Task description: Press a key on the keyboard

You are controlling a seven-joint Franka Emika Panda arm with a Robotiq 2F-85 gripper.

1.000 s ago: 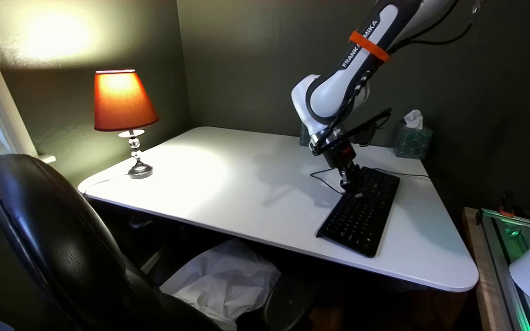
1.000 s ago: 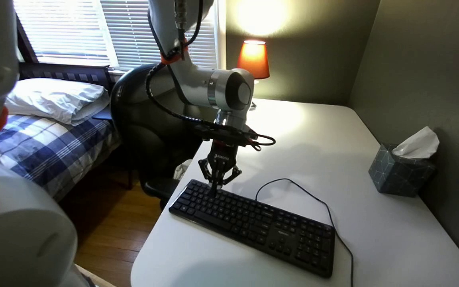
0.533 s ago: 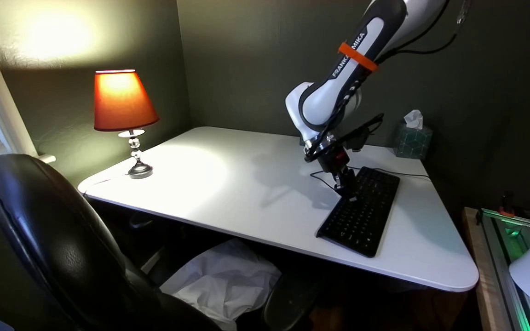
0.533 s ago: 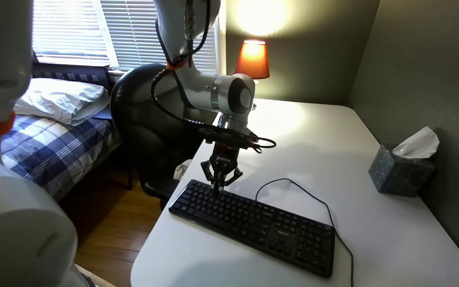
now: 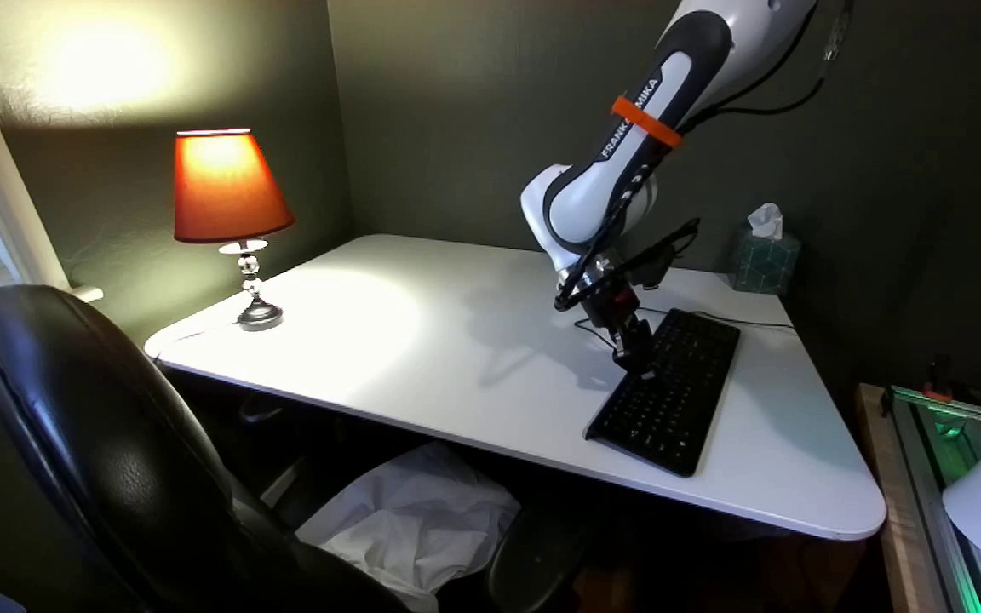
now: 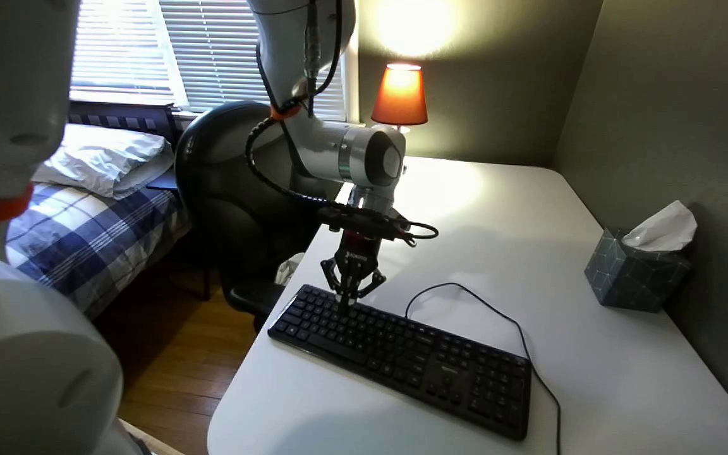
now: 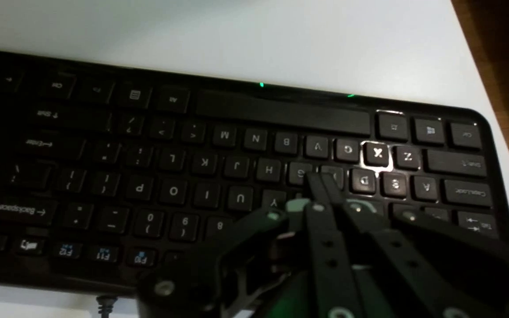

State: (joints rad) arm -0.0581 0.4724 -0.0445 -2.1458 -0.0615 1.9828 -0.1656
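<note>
The black keyboard lies flat on the white desk in both exterior views (image 5: pixel 674 413) (image 6: pixel 402 354), and upside down in the wrist view (image 7: pixel 148 154). My gripper points down over the keyboard's left-hand letter keys, in both exterior views (image 5: pixel 645 371) (image 6: pixel 344 307). Its two fingertips are together with nothing between them. In the wrist view the fingertips (image 7: pixel 321 177) overlap the G key (image 7: pixel 300 173) and the key beside it, whose letter is mostly hidden. I cannot tell whether they touch the keys. The gripper hides several keys of the upper rows.
The thin black cable (image 6: pixel 515 325) curves over the desk (image 6: pixel 591 379) behind the keyboard. A tissue box (image 6: pixel 636 275) stands by the wall. A lit lamp (image 5: pixel 231 191) stands at the far end. A black chair (image 5: pixel 107 443) is at the desk's edge.
My arm and shut gripper have moved a little over the keyboard, left and down in an exterior view, slightly right and down in another. The keyboard has not moved.
</note>
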